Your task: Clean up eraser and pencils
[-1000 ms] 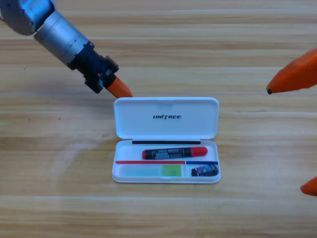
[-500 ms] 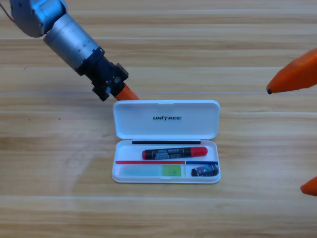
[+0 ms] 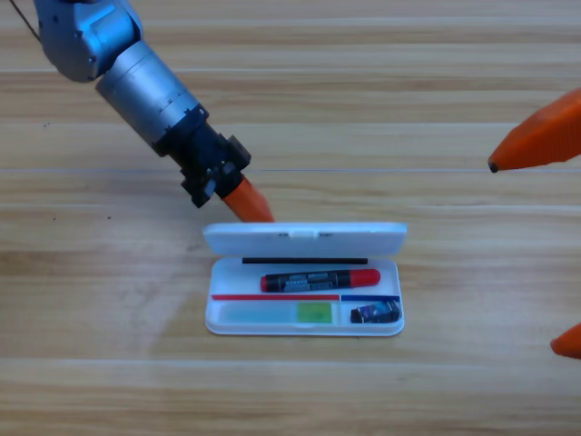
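Left hand (image 3: 247, 202) sits just behind the case (image 3: 304, 313) lid (image 3: 304, 238) – grip unclear; right hand (image 3: 536, 143) waits well right, released.

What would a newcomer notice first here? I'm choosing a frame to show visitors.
The left gripper pressing behind the white case's lid, which stands tipped up over the tray. Inside lie the black-and-red pencil, the pale green block and the eraser. The right gripper waits at the right edge.
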You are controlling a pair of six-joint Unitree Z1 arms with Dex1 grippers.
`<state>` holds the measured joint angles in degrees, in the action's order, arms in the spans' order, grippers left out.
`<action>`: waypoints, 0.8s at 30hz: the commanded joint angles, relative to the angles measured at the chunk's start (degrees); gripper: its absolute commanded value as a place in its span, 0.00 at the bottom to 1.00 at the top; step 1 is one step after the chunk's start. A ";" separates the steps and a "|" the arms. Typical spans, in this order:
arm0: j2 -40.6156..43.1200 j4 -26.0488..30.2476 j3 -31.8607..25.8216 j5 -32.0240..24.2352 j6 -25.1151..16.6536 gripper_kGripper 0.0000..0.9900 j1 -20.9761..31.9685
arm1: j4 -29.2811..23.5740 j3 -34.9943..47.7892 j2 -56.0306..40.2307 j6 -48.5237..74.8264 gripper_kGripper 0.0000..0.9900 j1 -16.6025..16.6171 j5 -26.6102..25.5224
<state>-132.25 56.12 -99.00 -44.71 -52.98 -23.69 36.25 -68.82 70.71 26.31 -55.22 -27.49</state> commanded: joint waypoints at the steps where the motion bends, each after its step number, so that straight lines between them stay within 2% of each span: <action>1: 1.02 0.31 2.93 1.64 -0.46 0.00 -3.12 | -0.74 1.85 1.27 -0.38 1.00 1.61 -0.90; 11: 2.08 -3.03 6.98 3.75 1.13 0.00 -5.31 | -0.83 1.85 1.53 -0.38 1.00 1.61 -0.90; 24: 1.73 -5.14 8.12 5.95 3.15 0.00 -6.72 | -0.83 1.85 2.06 -0.38 1.00 1.61 -1.08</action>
<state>-129.72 52.08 -92.84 -39.86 -50.77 -28.48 36.22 -68.82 70.79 26.31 -55.22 -27.49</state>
